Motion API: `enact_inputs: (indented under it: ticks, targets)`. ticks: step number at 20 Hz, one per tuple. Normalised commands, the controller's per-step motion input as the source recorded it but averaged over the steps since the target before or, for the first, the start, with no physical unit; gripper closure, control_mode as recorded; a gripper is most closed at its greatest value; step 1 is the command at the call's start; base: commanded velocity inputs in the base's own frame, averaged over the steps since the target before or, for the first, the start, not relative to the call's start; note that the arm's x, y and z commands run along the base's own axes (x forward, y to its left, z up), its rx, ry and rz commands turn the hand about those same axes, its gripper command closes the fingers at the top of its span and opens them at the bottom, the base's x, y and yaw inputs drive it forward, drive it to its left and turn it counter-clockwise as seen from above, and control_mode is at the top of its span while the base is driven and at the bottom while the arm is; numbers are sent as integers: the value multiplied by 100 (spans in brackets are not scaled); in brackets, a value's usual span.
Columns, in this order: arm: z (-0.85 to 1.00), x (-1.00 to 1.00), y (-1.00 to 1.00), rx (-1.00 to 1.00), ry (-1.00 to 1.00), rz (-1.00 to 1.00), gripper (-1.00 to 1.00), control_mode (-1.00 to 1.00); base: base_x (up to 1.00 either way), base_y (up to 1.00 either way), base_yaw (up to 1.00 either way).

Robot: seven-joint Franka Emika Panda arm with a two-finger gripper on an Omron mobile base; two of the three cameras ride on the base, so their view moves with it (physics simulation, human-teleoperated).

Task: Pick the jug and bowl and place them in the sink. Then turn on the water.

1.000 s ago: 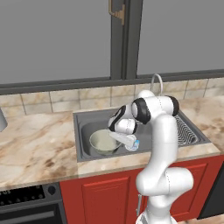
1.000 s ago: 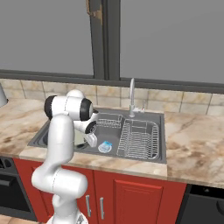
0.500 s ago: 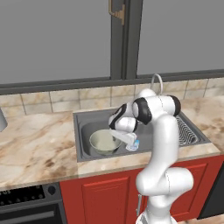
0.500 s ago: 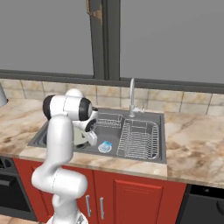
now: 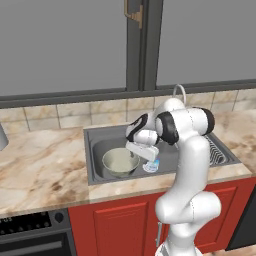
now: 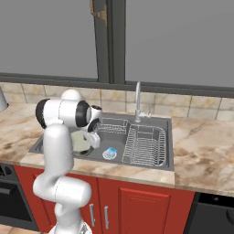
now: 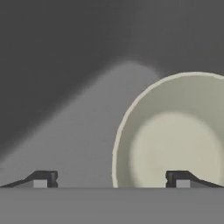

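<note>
Bowl (image 5: 120, 161) sits upright on sink (image 5: 97, 137) floor, left part of basin, just left of blue-white jug. My hand (image 7: 111, 179) hangs right over bowl's rim, fingers spread wide, holding nothing; reads as still reaching, imo. Chrome faucet (image 6: 138, 101) at sink's back edge, no water seen. Jug: beside the bowl. Wire rack (image 6: 146, 145) fills sink's right part.

marble counter (image 5: 45, 170), red cabinets (image 6: 146, 203), window (image 5: 65, 45)
</note>
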Motion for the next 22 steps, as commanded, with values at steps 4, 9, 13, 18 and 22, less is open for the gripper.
enact_inputs:
  ticks: [4,9,13,18,22]
  targets:
    - [49,-34,0,0,10,-17,-100,-100,0,0,0]
    - [45,-47,-2,0,13,-25,-100,-100,0,0,0]
    - [42,-55,-1,0,12,-30,-100,-100,0,0,0]
    - [43,-50,0,0,13,-36,-100,-100,0,0,0]
    - [42,-48,0,0,15,-42,-100,-100,0,0,0]
